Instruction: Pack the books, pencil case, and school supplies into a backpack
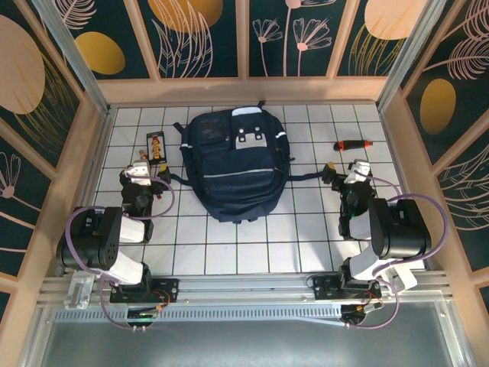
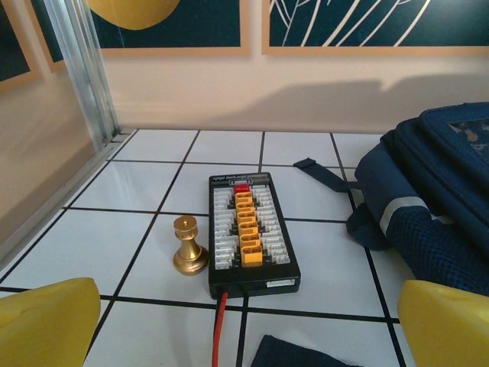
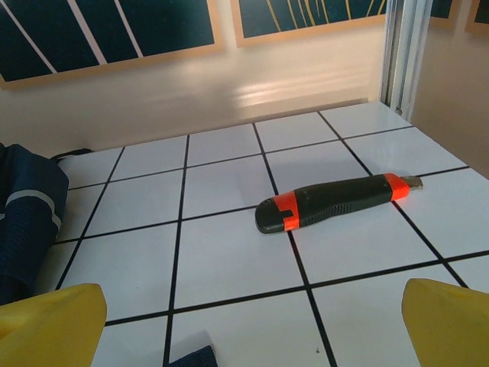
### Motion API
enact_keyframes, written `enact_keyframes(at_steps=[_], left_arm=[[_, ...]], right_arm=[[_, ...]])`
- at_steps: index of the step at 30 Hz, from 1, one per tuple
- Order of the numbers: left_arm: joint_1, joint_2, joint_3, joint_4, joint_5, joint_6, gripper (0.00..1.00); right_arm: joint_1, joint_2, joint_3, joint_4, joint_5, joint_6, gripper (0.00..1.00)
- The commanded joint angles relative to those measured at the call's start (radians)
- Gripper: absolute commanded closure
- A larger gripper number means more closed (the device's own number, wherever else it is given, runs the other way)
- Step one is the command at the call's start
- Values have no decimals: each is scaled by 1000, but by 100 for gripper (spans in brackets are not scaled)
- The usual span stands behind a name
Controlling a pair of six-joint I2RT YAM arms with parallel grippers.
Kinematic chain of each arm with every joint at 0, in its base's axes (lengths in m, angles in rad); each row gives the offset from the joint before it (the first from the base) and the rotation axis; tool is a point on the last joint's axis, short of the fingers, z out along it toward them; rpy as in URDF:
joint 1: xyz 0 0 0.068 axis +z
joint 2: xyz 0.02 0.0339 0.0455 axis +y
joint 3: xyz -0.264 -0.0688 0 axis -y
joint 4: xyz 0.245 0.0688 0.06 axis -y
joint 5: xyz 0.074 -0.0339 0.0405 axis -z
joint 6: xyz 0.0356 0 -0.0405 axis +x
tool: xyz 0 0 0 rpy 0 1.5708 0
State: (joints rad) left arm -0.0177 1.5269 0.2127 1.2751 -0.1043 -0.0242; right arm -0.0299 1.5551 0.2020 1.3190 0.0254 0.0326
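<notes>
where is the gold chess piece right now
In the left wrist view the gold chess piece stands upright just left of the black connector board, with the backpack further right.

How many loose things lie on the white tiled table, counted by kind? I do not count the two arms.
Large dark navy fabric backpack: 1
Flat black board with orange connectors: 1
Small gold chess piece: 1
Black utility knife with orange-red bands: 1
Total: 4
</notes>
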Motion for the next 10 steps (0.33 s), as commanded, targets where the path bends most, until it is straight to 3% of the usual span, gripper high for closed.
enact_keyframes(at_steps=[1, 10], left_arm=[[4, -9, 8, 27, 24, -23, 1], [4, -10, 13, 17, 23, -25, 1]], right_arm=[[3, 9, 18, 5, -4, -19, 1], [1, 10, 18, 7, -30, -17, 1]])
